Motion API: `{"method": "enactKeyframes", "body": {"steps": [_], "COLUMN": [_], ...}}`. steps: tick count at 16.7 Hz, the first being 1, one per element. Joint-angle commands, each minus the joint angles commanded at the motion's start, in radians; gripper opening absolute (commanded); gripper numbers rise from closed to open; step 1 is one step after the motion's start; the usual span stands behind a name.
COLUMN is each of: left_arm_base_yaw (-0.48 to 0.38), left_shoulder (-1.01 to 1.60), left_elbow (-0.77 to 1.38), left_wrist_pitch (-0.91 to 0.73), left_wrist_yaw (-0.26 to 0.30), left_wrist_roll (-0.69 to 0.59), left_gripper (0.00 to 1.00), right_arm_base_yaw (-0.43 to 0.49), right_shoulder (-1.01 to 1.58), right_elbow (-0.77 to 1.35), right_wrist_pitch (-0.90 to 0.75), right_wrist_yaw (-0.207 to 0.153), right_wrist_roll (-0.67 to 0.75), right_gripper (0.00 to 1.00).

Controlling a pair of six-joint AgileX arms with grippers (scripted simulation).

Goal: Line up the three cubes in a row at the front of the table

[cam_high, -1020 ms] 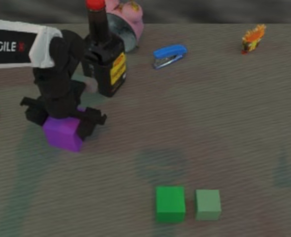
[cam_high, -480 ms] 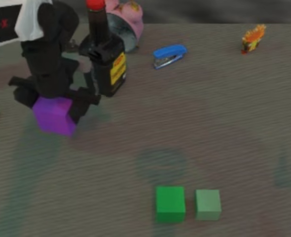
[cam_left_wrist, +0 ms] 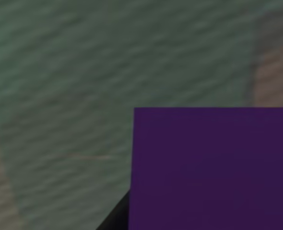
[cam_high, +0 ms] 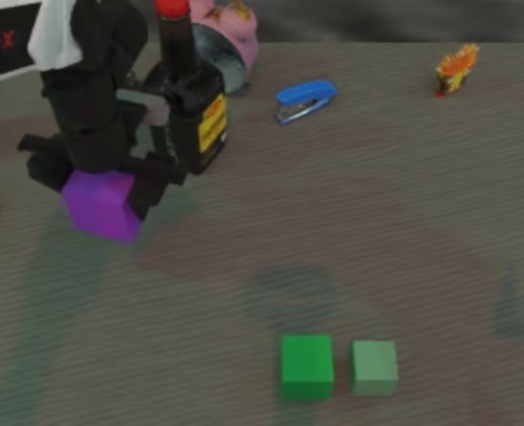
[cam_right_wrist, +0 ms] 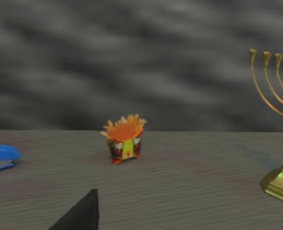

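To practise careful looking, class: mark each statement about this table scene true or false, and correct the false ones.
1. The left hand holds the purple cube. True.
2. The two green cubes sit at opposite ends of the table. False: the bright green cube and the pale green cube lie side by side near the table's front edge.
3. A dark bottle with a red cap stands just right of the left hand. True.
4. The blue stapler lies at the front beside the green cubes. False: it lies toward the back.
5. All three cubes are already in a row. False: the purple one is far off to the left.
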Motion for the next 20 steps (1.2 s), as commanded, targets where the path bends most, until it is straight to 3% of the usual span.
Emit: {"method": "enactKeyframes", "body": {"steps": [3, 11, 14, 20], "left_arm_base_yaw": [-0.08, -0.369, -0.423, -0.422], "left_shoulder": [-0.063, -0.31, -0.366, -0.359], "left_elbow": [-0.071, -0.363, -0.418, -0.431], "left_wrist_pitch": [0.008, 0.04, 0.053, 0.069], "left_wrist_yaw": [-0.001, -0.003, -0.005, -0.005], "left_wrist_roll": [-0.127, -0.651, -0.726, -0.725], "left_gripper": [0.0, 0.0, 0.0, 0.0], "right_arm_base_yaw": [0.0, 0.0, 0.0, 0.0], "right_shoulder": [0.0, 0.0, 0.0, 0.0], "right_elbow": [0.0, 0.0, 0.0, 0.0], "right_wrist_pitch": [0.0, 0.0, 0.0, 0.0], "right_wrist_yaw": [0.0, 0.0, 0.0, 0.0], "right_wrist_roll": [0.0, 0.0, 0.0, 0.0], "right_gripper": [1.0, 1.0, 1.0, 1.0]}}
